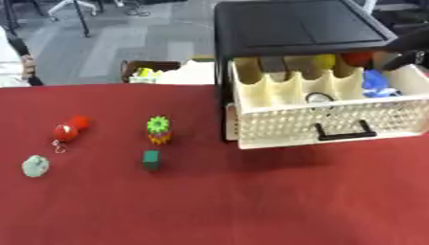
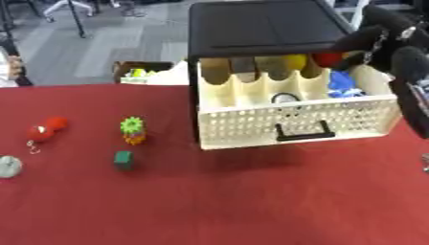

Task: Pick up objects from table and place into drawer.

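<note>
Left eye view: red cloth-covered table [image 1: 251,206] fills lower frame; at left-centre lie a red two-ball toy w/ small metal ring [image 1: 69,129], a pale green roundish lump [image 1: 35,166], a green-and-yellow flower-topped toy [image 1: 157,129] and a dark green cube [image 1: 151,160], all apart from each other, while at upper right a black-topped cabinet [image 1: 293,21] has its cream perforated plastic drawer [image 1: 327,119] w/ black handle pulled open, holding a blue item [image 1: 377,83], a yellow one and a red one. Right eye view: robot's right hand [image 2: 377,40], black, sits at upper right edge over drawer's back right corner beside the red item [image 2: 328,58], but can't tell if fingers are curled or straight; left hand doesn't show in either view.
</note>
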